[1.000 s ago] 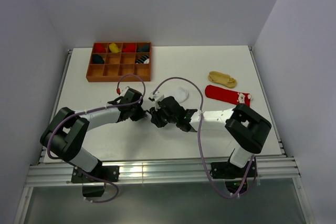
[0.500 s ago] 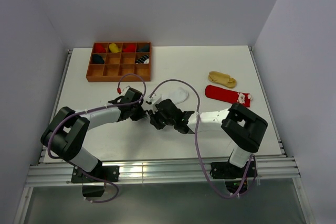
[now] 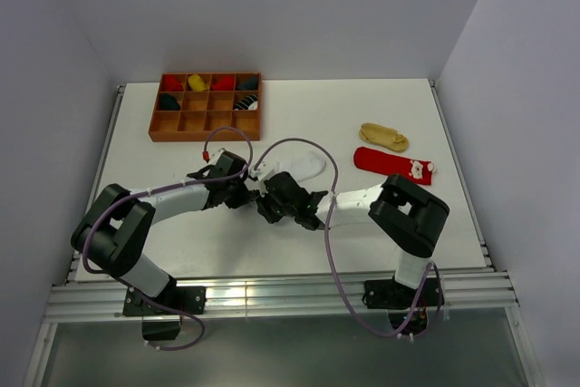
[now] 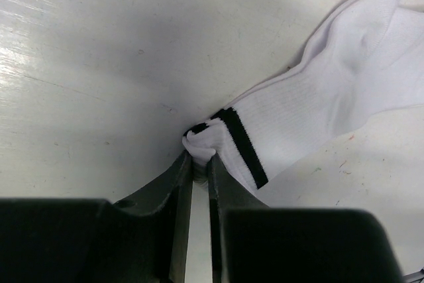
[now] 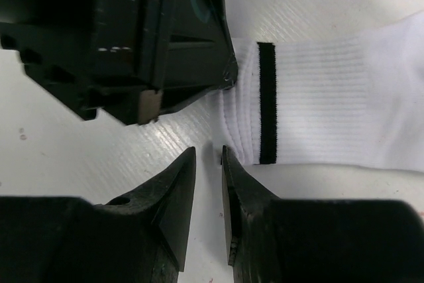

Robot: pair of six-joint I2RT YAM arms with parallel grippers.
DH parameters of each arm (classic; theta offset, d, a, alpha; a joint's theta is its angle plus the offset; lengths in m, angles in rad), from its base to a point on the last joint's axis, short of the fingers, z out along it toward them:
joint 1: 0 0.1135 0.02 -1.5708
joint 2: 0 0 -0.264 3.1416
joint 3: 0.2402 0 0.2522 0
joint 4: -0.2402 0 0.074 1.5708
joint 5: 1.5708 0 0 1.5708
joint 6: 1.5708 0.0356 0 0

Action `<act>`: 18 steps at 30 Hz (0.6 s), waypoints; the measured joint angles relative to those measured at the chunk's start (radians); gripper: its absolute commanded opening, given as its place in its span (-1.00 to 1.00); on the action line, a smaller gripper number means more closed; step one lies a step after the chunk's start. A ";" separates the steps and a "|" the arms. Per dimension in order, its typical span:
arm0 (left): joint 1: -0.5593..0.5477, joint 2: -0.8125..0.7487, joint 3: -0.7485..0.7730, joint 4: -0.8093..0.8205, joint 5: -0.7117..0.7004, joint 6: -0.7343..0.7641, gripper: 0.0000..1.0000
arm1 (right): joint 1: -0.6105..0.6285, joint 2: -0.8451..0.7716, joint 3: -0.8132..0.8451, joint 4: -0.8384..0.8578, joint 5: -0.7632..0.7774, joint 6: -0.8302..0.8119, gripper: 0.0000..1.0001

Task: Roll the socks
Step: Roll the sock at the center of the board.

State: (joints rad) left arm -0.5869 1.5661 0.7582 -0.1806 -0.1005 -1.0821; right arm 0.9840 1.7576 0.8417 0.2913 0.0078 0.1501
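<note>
Since a second ago the right end effector (image 5: 209, 154) has edged leftward, and more of the white sock (image 3: 306, 166) shows beyond the wrists. It now sits just beside the sock's cuff, fingers narrowly parted with nothing between them. The left end effector (image 4: 201, 162) pinches the folded cuff edge beside the black stripe. The rest of the sock lies flat mid-counter (image 3: 362, 106). The red sock (image 3: 394, 165) and tan sock (image 3: 383, 137) lie near each other at the right, and a wooden tray (image 3: 205, 133) sits far left.
</note>
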 measured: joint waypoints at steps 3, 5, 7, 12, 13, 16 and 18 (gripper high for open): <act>0.000 0.000 0.002 -0.002 0.000 0.001 -0.63 | 0.000 0.014 0.003 0.003 0.012 -0.003 -0.37; 0.000 0.000 0.002 -0.002 -0.001 0.004 -0.63 | 0.000 0.014 0.003 0.005 0.020 -0.004 -0.36; -0.001 0.000 0.002 -0.002 -0.001 0.006 -0.63 | 0.003 0.014 0.003 0.005 0.027 -0.007 -0.35; -0.002 0.001 0.003 -0.004 -0.002 0.008 -0.63 | 0.005 0.012 0.003 0.005 0.031 -0.011 -0.34; -0.002 0.001 0.003 -0.004 -0.002 0.008 -0.63 | 0.005 0.011 0.003 0.004 0.033 -0.013 -0.34; -0.002 0.001 0.003 -0.004 -0.002 0.008 -0.63 | 0.005 0.004 0.003 0.000 0.038 -0.018 -0.34; -0.002 0.001 0.004 -0.005 -0.002 0.009 -0.63 | 0.005 0.000 0.003 -0.002 0.043 -0.021 -0.34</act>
State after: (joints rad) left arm -0.5888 1.5673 0.7624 -0.1856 -0.1020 -1.0733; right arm 0.9886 1.7580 0.8452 0.2890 0.0509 0.1291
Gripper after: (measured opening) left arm 0.185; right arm 0.328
